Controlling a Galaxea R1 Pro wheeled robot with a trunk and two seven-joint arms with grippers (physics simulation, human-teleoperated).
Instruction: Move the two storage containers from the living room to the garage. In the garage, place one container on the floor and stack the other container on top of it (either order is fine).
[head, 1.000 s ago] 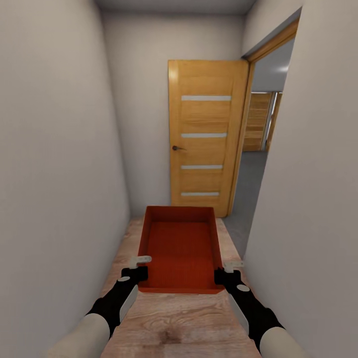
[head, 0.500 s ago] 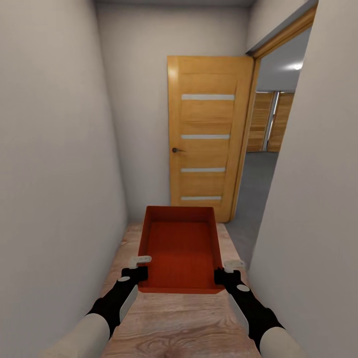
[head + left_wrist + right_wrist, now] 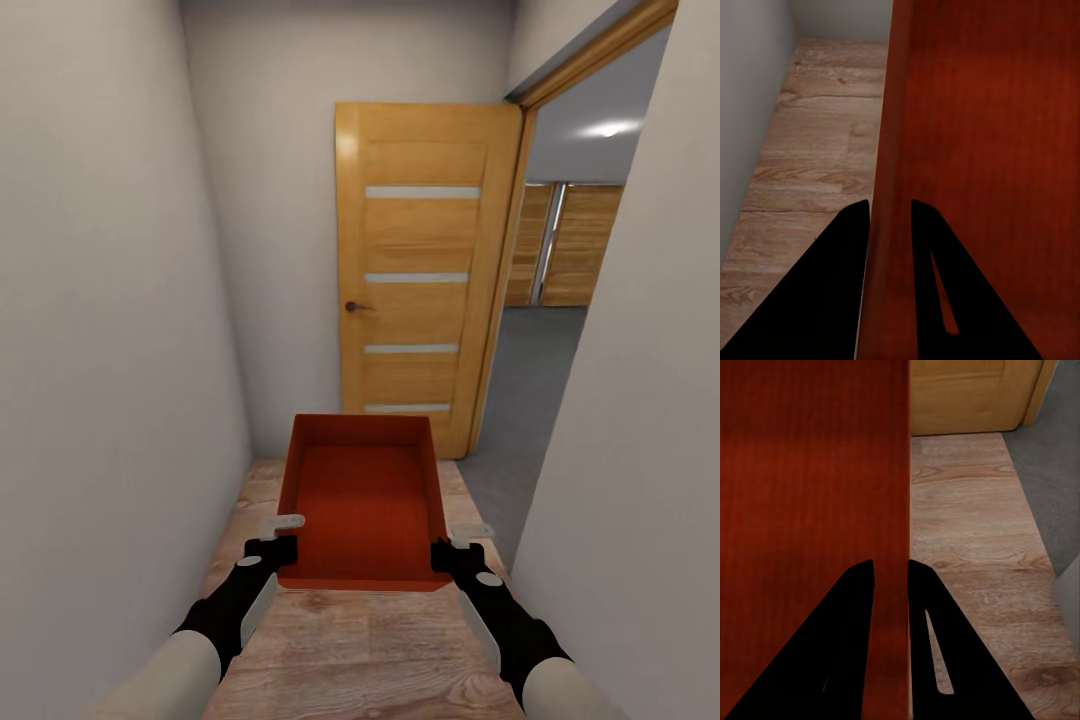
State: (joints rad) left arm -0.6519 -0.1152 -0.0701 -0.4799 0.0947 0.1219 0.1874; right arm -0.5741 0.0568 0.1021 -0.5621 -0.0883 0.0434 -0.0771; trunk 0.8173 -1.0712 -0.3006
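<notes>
Now I have rolled closer down the hallway: the open wooden door (image 3: 428, 275) looms larger and more grey concrete garage floor (image 3: 525, 400) shows past it. My left hand (image 3: 283, 537) and right hand (image 3: 455, 545) each pinch a side wall of the orange-red open-topped plastic bin (image 3: 362, 500), carried level above the wood planks (image 3: 360, 650), so a right turn should bring it into the garage.

A light wood plank floor (image 3: 350, 640) runs along the narrow hallway, passing under both claws and ahead of them up to the base of the open wooden door (image 3: 420, 280). Ahead and outward of the right claw (image 3: 462, 545), past the doorway, the planks give way to dark grey concrete floor (image 3: 520, 400). Nothing lies directly on either surface.
</notes>
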